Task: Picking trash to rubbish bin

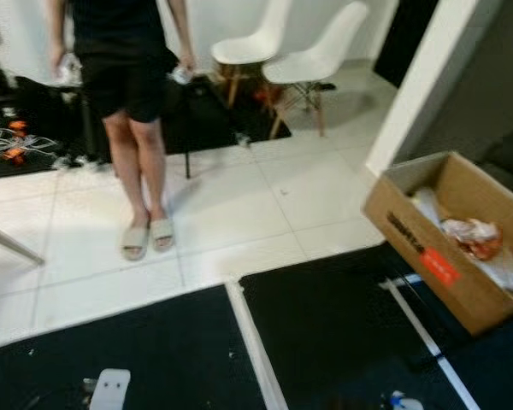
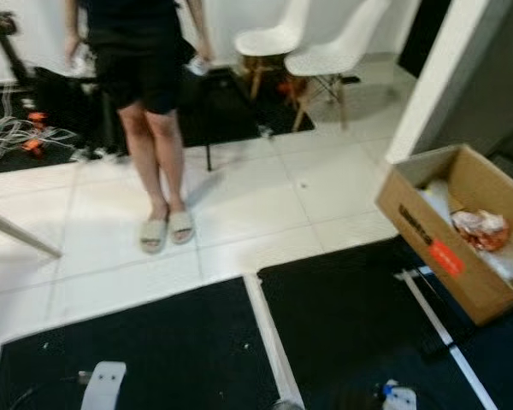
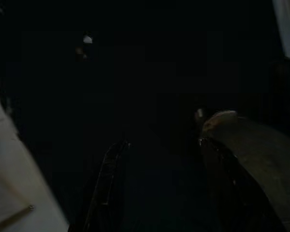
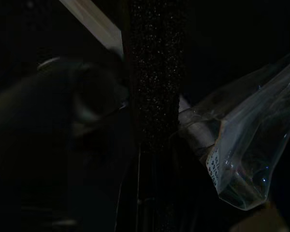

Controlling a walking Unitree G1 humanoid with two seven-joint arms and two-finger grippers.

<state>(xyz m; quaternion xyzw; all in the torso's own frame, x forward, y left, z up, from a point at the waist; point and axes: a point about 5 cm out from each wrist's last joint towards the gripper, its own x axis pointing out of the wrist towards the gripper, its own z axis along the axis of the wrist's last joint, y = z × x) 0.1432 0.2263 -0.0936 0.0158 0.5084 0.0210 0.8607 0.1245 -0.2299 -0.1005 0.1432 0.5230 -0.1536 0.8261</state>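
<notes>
An open cardboard box (image 1: 427, 256) serves as the bin and stands tilted at the right. Crumpled white and orange wrappers (image 1: 472, 237) lie inside it. In the dark right wrist view, a clear plastic bag (image 4: 246, 159) with a printed label hangs beside a black finger (image 4: 154, 96), and my right gripper is shut on it. The left wrist view is very dark. My left gripper (image 3: 159, 169) hangs open over a black mat, with nothing between its fingers.
A person in black shorts and pale slippers (image 1: 132, 85) stands on the white tiles ahead, holding small items in both hands. Two white chairs (image 1: 316, 60) stand behind. A white pillar (image 1: 427, 77) rises beside the box. Cables (image 1: 8, 141) lie far left. Black mats (image 1: 325, 333) cover the near floor.
</notes>
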